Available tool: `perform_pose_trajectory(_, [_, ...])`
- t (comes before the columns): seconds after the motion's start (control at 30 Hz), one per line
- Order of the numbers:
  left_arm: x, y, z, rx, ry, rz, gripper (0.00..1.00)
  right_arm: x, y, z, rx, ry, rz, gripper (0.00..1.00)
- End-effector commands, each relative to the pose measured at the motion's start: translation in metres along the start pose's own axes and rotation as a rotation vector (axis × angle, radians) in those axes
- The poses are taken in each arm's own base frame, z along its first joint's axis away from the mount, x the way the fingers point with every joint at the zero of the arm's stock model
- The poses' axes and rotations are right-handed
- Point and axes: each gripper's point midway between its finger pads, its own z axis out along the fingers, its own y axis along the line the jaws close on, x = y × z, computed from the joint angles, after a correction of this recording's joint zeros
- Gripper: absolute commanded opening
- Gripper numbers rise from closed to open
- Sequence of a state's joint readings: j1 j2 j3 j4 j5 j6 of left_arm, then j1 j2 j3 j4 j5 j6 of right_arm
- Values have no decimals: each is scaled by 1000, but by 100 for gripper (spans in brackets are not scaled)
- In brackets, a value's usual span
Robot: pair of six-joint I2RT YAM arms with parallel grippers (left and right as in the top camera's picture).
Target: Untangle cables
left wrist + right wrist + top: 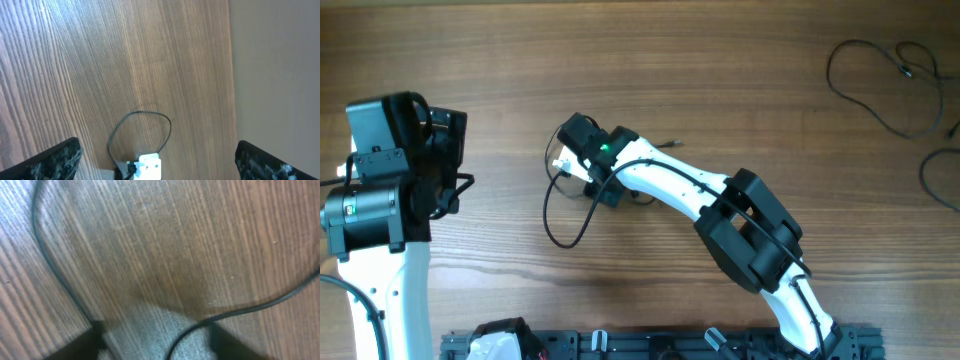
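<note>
A thin black cable [558, 222] lies in a loop on the wooden table left of centre. My right gripper [568, 165] is down at the loop's right end. In the right wrist view its fingers [155, 340] are apart, low over the wood, and a strand of the cable [260, 305] curves in between them; another strand [52, 272] passes on the left. My left gripper [455, 165] is open and empty at the table's left side. In the left wrist view its fingers [157, 147] frame the loop [145, 117] from a distance.
Another black cable [880, 85] lies tangled at the far right corner, with one more loop [938, 178] at the right edge. A black rail [660, 345] runs along the front edge. The table's far edge [231, 75] shows in the left wrist view.
</note>
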State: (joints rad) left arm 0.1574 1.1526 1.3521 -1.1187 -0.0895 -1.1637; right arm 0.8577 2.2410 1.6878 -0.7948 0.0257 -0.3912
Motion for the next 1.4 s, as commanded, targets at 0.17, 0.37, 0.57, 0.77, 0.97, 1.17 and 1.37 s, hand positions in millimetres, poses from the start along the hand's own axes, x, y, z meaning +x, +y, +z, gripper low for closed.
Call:
perform_pose_trajectory(0.17, [-5,2,-1,-8,-27,8,100,-28,-121,-166,299,-218,230,4])
perform_pose_trajectory(0.37, [-5,2,-1,-8,-27,8,100,40,-241,-244,516,-316,364,4])
perform_pose_trajectory(0.57, [-5,2,-1,-8,-27,8,100,126,-336,-239,564,-376,504,4])
perform_pose_trajectory(0.77, [-5,2,-1,-8,-27,8,100,167,-360,-173,342,-465,528,4])
perform_pose_trajectory(0.97, [-5,2,-1,-8,-27,8,100,182,-345,-76,142,-402,577,4])
perform_pose_trajectory(1.17, [-5,2,-1,-8,-27,8,100,190,-350,-55,108,-401,763,100])
perform_pose_trajectory(1.37, [-5,2,-1,-8,-27,8,100,188,-378,-223,384,-558,890,100])
